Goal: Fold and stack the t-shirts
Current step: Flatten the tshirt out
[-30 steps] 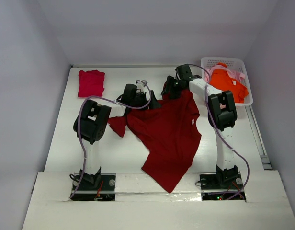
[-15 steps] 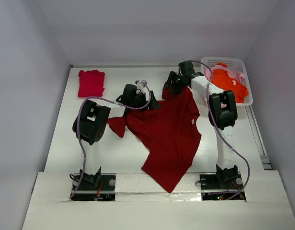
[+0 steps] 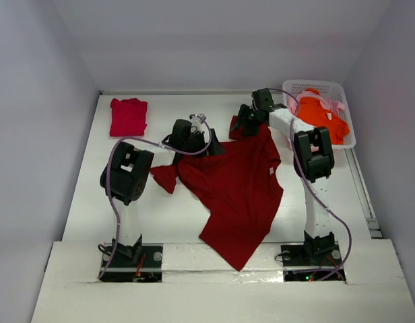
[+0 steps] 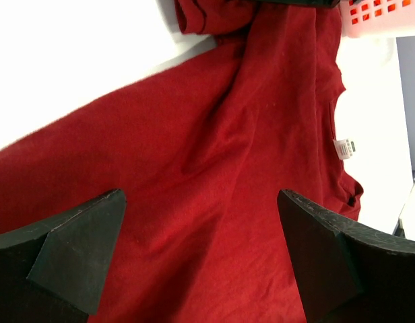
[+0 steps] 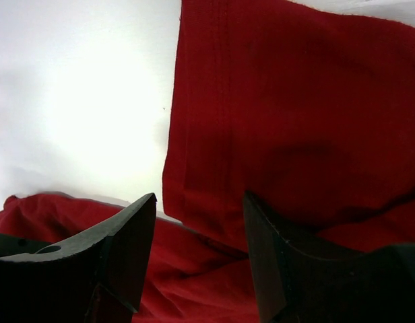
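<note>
A large dark red t-shirt (image 3: 234,188) lies spread and rumpled across the middle of the table, its bottom corner reaching the near edge. My left gripper (image 3: 194,138) hangs over the shirt's far left part, wide open (image 4: 201,202), with only red cloth (image 4: 228,134) below it. My right gripper (image 3: 242,121) stands at the shirt's far sleeve (image 5: 295,101), jaws apart (image 5: 201,198), the sleeve hem just beyond them. A crimson-pink t-shirt (image 3: 128,116) lies folded at the back left. A bright orange t-shirt (image 3: 320,118) and a pale pink one (image 3: 339,106) lie in the basket.
The white lattice basket (image 3: 315,83) stands at the back right corner, close to the right arm; its edge shows in the left wrist view (image 4: 382,17). White walls close in the table at the back and on both sides. A white label (image 4: 343,148) marks the shirt's right edge.
My right gripper has shifted slightly right and back at the far sleeve. The left arm's elbow has drifted a little left; its gripper stays open over the shirt.
</note>
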Robot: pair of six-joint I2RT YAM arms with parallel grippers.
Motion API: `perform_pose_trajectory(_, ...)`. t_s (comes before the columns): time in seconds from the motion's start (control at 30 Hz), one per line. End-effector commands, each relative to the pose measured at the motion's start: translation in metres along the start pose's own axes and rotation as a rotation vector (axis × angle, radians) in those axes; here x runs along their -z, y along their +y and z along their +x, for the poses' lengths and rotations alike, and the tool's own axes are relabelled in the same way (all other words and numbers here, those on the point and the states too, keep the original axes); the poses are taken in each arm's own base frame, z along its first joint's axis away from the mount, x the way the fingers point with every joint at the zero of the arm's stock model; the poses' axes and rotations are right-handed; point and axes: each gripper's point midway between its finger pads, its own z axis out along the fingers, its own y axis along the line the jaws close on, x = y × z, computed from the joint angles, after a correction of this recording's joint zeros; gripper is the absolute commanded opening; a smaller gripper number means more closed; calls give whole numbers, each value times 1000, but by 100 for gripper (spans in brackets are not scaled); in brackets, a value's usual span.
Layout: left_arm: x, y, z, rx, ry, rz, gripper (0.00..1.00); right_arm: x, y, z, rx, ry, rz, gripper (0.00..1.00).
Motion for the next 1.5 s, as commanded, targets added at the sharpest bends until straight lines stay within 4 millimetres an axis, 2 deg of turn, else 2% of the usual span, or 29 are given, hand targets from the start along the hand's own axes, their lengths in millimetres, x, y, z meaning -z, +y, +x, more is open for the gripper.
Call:
perform_pose_trajectory(0.0, 16, -11, -9, -25, -22, 5, 99, 17, 12, -12, 19, -42, -19, 60)
perform_pose_trajectory(0.47, 30, -20, -9, -38, -42, 20, 99, 26, -4, -28, -30, -107, 57, 60)
perform_pose_trajectory(0.83, 37, -23, -1, -37, -41, 36, 99, 22, -12, -41, -59, -126, 71, 60)
perform_pose_trajectory(1.07, 36, -21, 2, -33, -37, 38, 99, 23, -9, -38, -69, -123, 52, 60)
perform_pose_trajectory(1.2, 34, -22, 1, -31, -38, 41, 99, 30, -6, -34, -63, -125, 32, 59)
perform_pose_trajectory(1.33, 33, -22, -1, -30, -38, 41, 99, 51, 6, -33, -12, -157, 16, 58)
perform_pose_trajectory(1.4, 33, -23, -4, -30, -42, 42, 99, 66, 24, -32, 31, -177, -1, 58)
perform_pose_trajectory(1.47, 32, -24, -8, -32, -48, 38, 99, 74, 50, -17, 112, -180, -21, 58)
